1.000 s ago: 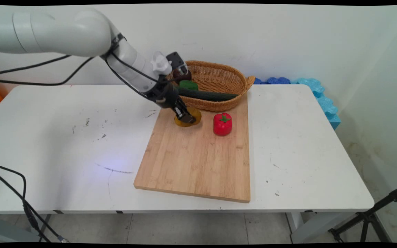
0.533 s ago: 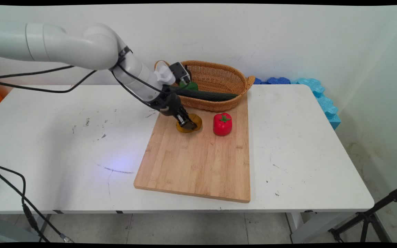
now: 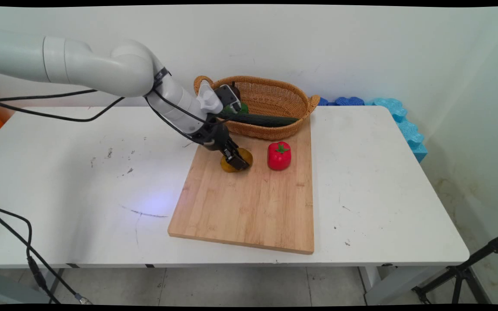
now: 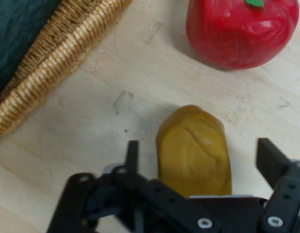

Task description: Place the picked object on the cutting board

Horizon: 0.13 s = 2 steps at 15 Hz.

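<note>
So from my remote seat, the biggest thing in view is the white table (image 3: pixel 80 190), scuffed with a few dark marks on its left half. On it lies a wooden cutting board (image 3: pixel 249 207), its far end running under a wicker basket (image 3: pixel 275 93) that sits at the back of the table by the wall. The basket has a long dark green cucumber (image 3: pixel 262 120) lying across it, plus something smaller and green behind it that the wrist partly hides. Off the table's far right corner I can see some blue foam pieces (image 3: pixel 398 114) against the wall.

The arm reaches in from the upper left and angles down onto the far end of the board. The gripper (image 4: pixel 201 160) is low over a yellowish-brown potato-looking thing (image 4: pixel 193 150), and on the hand cam I can see its fingers (image 4: pixel 132 155) spread apart on either side of it, with a visible gap on each side, so nothing is being squeezed. That brownish piece sits on the board near its far left corner, just in front of the basket. A red toy tomato (image 3: pixel 279 155) with a green stem stands just to its right, close but not touching.
</note>
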{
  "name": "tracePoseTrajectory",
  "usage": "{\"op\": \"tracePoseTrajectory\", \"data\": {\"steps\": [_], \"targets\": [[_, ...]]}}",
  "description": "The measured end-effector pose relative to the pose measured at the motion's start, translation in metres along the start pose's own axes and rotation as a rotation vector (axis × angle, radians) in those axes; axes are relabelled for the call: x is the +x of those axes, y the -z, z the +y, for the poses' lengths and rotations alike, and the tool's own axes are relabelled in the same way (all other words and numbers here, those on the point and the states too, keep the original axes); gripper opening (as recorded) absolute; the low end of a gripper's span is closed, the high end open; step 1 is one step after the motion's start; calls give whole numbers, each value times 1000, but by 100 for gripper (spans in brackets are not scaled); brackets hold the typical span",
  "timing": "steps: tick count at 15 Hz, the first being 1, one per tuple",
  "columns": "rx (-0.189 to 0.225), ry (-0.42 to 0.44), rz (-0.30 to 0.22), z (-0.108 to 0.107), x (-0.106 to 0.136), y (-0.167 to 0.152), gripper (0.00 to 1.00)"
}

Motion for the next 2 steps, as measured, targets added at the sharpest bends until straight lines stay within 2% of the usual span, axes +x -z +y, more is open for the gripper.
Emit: {"op": "tracePoseTrajectory", "data": {"steps": [2], "targets": [[-3, -4, 2, 1, 0, -1, 100]]}}
